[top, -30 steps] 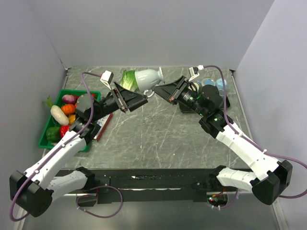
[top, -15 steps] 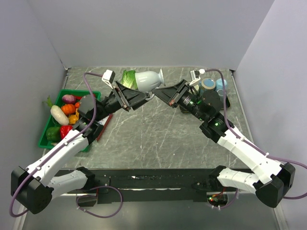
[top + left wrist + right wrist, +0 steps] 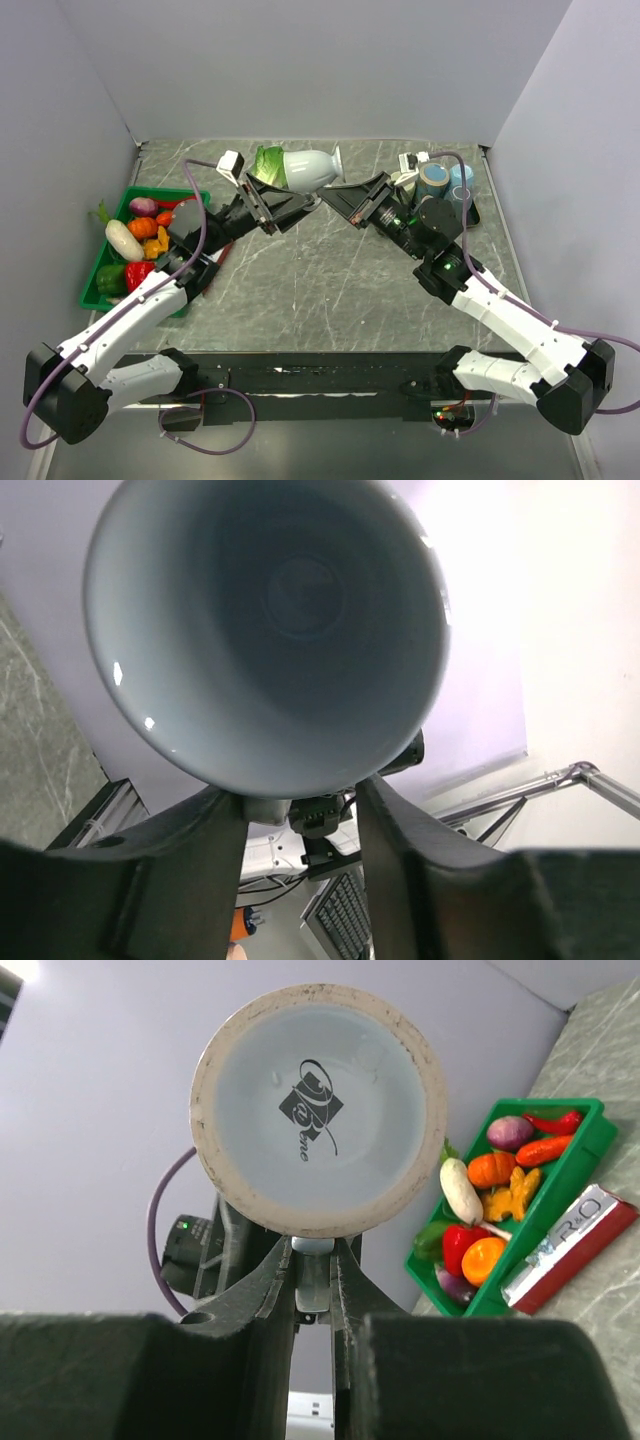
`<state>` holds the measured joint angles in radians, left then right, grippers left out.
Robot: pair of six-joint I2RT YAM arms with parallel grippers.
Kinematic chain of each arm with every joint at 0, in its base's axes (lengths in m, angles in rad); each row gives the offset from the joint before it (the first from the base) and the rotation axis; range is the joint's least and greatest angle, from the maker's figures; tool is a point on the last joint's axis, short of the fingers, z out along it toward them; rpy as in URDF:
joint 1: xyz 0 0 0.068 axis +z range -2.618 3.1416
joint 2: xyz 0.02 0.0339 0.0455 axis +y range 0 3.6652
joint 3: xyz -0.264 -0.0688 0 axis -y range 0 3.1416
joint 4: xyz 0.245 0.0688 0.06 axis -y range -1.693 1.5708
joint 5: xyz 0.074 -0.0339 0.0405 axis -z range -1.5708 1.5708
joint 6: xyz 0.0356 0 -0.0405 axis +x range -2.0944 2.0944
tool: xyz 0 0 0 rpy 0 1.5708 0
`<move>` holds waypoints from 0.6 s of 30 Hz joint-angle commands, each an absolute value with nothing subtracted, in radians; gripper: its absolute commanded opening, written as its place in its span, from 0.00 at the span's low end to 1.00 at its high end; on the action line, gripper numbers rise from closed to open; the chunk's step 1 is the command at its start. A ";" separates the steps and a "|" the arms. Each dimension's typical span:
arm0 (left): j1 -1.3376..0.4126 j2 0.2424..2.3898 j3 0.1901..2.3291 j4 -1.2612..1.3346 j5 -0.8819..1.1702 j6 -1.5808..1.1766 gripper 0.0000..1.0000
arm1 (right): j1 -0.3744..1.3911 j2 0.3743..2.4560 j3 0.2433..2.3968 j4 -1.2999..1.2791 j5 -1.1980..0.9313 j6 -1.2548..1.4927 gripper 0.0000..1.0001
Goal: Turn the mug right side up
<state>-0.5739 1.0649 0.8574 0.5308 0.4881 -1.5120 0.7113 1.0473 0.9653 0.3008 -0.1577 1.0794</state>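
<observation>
Two white-and-black arms reach in from the near edge, their wrists meeting over mid-table. The left arm [image 3: 130,320] angles up and rightward, and the left gripper [image 3: 300,802] has its fingers [image 3: 190,865] parted. The right arm [image 3: 510,320] angles up and leftward, with the right gripper [image 3: 315,1252] pinched tight on the handle of the mug [image 3: 300,168], which it holds off the table.

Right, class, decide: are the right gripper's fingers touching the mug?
Touching. In the right wrist view the fingers of the right gripper are pinched on the white handle just under the base of the mug.
</observation>
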 commanded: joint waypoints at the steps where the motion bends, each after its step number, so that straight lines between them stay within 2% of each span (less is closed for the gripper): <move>1: -0.597 1.063 0.902 0.562 0.436 -1.531 0.46 | 0.741 1.032 0.953 0.382 -0.140 1.071 0.00; 8: -0.601 1.068 0.940 0.503 0.400 -1.470 0.39 | 0.753 1.046 0.963 0.336 -0.146 1.078 0.00; 12: -0.606 1.066 0.974 0.440 0.359 -1.411 0.30 | 0.753 1.046 0.963 0.308 -0.152 1.092 0.00; 15: -0.606 1.069 0.986 0.439 0.348 -1.385 0.15 | 0.755 1.051 0.973 0.281 -0.161 1.092 0.00; 16: -0.606 1.072 0.988 0.442 0.348 -1.378 0.05 | 0.755 1.051 0.973 0.270 -0.164 1.092 0.00; 18: -0.607 1.075 0.996 0.445 0.347 -1.352 0.01 | 0.753 1.057 0.979 0.255 -0.176 1.089 0.00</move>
